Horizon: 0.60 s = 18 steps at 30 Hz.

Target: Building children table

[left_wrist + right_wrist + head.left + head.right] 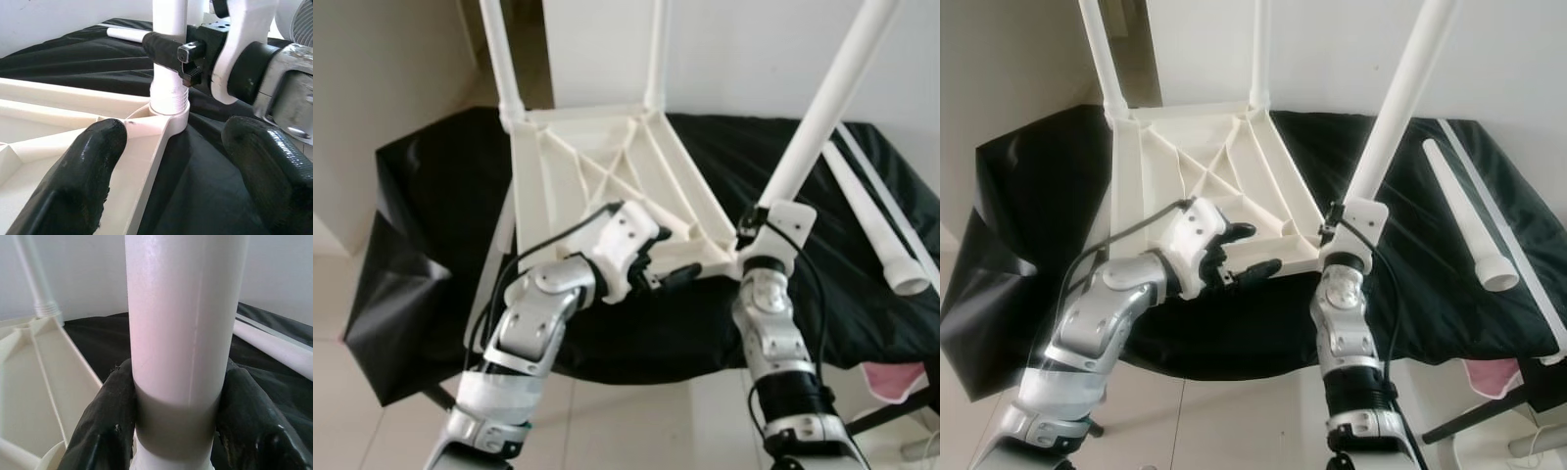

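While clamping leg (181, 347), right gripper about level

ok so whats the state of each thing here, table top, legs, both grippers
white plastic table top: upside down on the black cloth, ribbed underside up
two far white legs: standing upright in their corner sockets
near white leg: seated in the near corner socket, leaning
loose white leg: lying flat on the cloth, unfitted
right gripper: shut on the near leg
left gripper: open, by the near socket
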Motion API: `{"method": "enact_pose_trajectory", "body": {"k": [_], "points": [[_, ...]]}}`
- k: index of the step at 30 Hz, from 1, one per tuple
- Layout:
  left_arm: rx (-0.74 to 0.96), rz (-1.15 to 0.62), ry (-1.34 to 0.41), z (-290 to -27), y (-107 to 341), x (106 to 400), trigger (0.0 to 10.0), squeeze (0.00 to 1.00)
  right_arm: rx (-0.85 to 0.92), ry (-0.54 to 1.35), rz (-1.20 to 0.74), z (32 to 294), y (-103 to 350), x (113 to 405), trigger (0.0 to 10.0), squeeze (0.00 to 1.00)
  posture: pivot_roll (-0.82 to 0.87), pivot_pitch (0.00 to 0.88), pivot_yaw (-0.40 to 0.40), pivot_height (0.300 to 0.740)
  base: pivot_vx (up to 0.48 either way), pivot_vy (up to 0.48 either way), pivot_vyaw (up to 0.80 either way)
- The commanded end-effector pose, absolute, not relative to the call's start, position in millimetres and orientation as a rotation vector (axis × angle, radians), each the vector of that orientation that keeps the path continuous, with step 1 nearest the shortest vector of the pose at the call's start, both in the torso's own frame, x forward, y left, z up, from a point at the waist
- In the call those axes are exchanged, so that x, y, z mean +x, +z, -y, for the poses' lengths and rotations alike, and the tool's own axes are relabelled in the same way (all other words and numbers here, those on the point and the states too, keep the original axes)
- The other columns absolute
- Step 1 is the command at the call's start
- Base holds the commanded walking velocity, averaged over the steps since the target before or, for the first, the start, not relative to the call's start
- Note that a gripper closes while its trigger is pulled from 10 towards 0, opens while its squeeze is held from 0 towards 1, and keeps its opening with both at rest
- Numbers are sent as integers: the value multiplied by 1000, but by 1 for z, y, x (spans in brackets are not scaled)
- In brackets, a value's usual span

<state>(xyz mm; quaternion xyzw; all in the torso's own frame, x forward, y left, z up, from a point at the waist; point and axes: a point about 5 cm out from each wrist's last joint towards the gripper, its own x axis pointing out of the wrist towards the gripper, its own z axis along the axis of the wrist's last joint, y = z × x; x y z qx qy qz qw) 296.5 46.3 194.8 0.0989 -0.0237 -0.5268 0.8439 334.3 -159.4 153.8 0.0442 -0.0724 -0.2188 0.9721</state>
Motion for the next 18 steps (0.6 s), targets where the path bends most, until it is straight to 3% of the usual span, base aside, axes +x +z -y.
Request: {"method": "enact_pose_trajectory", "body": {"k": [1,13,18], "points": [[211,63,-1018,-48,198,301,10000,0,86,-580,-92,176,105,321,10000,0,-31,39,-20,740,0,0,0],[209,67,-1011,-49,199,301,10000,0,58,-793,-97,188,103,309,10000,0,-34,40,-19,740,0,0,0],[208,69,-1014,-48,200,302,10000,0,24,-944,-115,206,100,301,10000,0,-39,42,-16,740,0,0,0]]}}
